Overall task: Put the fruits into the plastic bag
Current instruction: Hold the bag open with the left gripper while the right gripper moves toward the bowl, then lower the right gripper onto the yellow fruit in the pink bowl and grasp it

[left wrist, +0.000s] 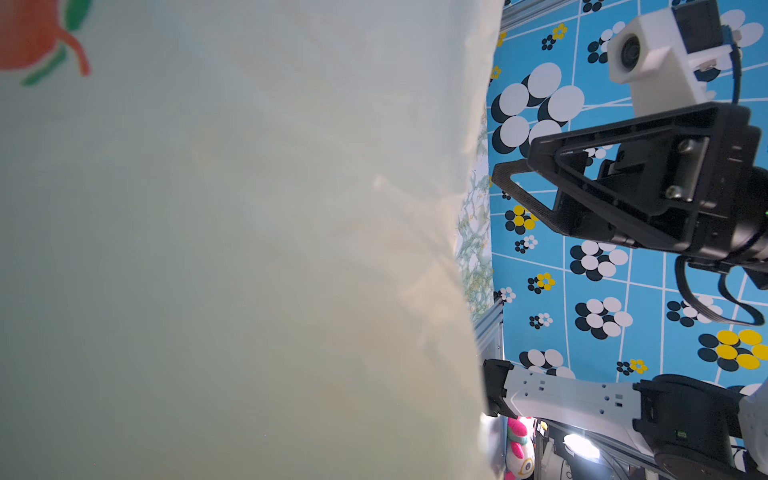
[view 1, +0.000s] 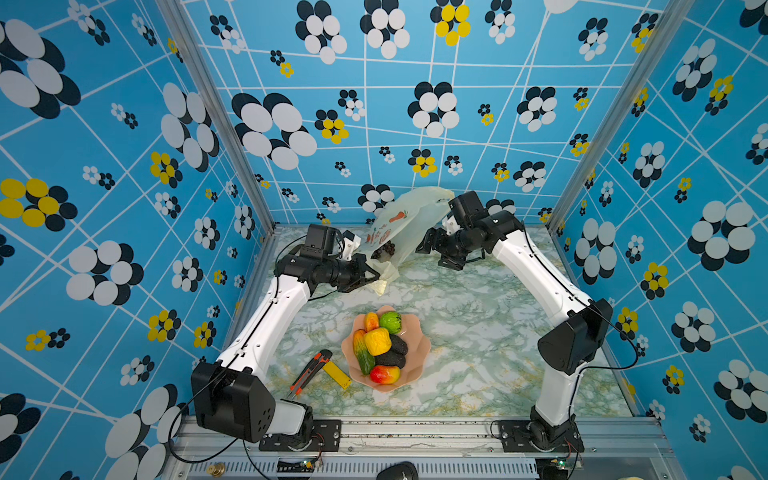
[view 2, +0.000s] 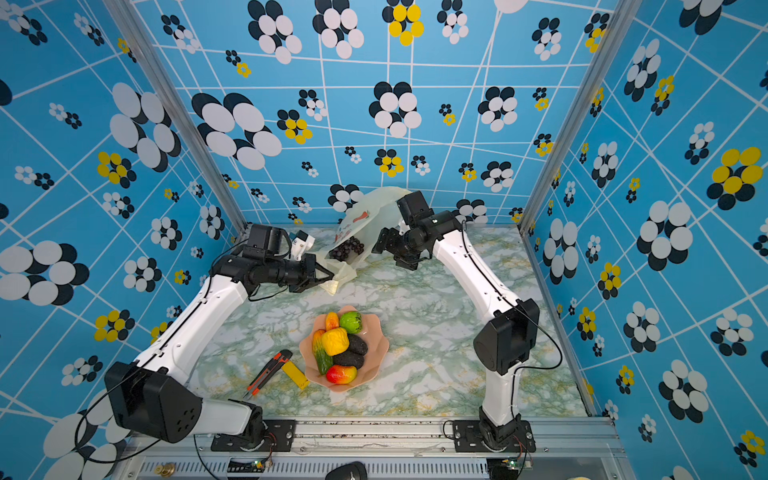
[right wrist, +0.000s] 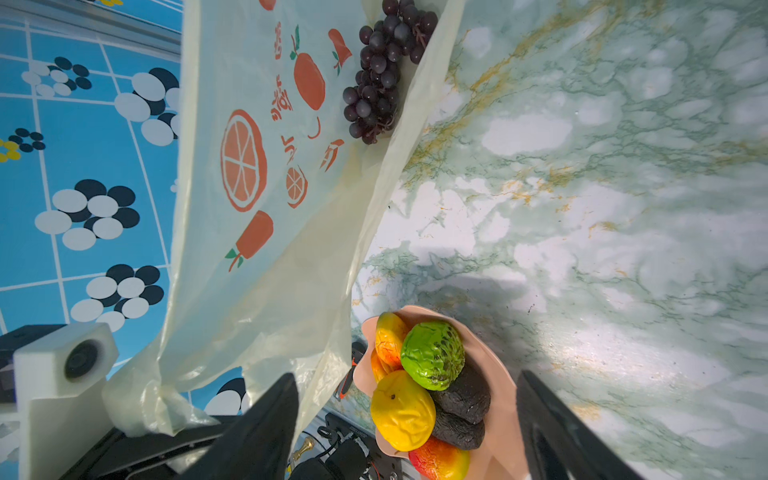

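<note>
Plastic bag [view 1: 409, 220], thin crinkly film, pinched at rim by closed left fingers [view 1: 374, 275]; knobbly grape bunch [right wrist: 380, 70] inside. Right fingers [right wrist: 270, 424] spread open, empty, just beside it.

Crinkly translucent plastic bag [right wrist: 232, 270]

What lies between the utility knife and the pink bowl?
A flat yellow block lies between the knife and the bowl, close to the bowl's rim. Nothing else lies in that gap. This shows in both top views.
</note>
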